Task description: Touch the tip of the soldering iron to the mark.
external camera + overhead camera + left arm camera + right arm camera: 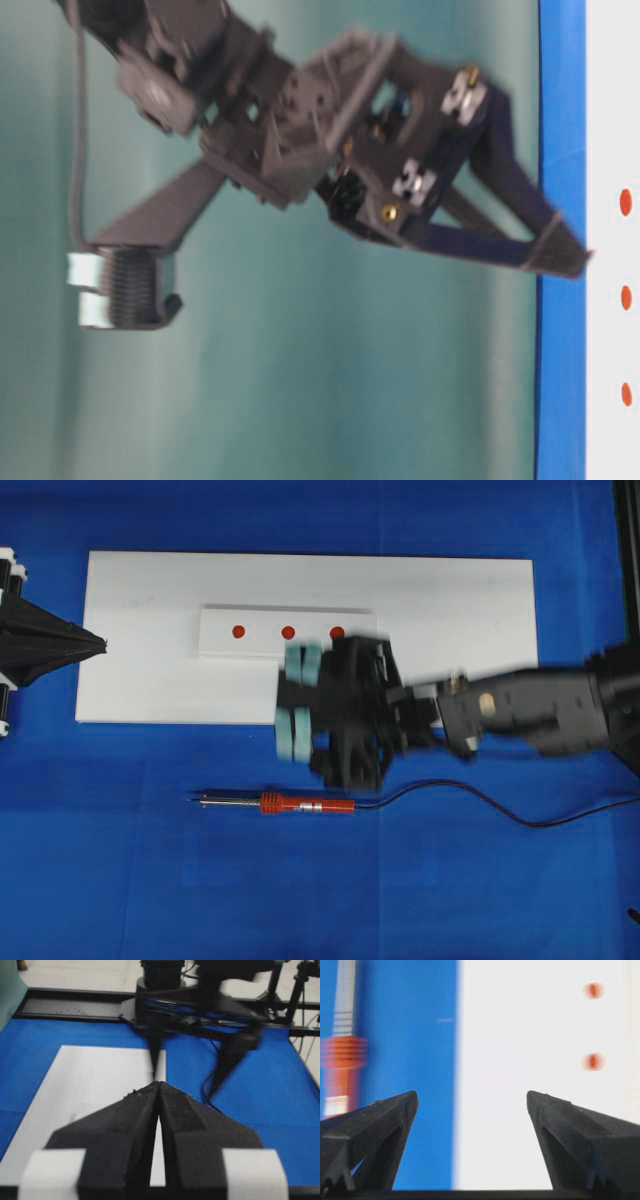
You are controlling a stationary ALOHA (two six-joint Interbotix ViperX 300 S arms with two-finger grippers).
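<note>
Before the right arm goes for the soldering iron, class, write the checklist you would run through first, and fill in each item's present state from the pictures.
1. Right gripper open: ok, jaws wide apart.
2. Soldering iron free to grasp: ok, it lies alone on the blue cloth.
3. Right gripper over the iron's handle: not ok, it is above the white board.
4. Middle mark unobstructed: ok.
5. Left gripper out of the way: ok, shut at the board's left edge.
6. Cord clear of the arm: ok.
</note>
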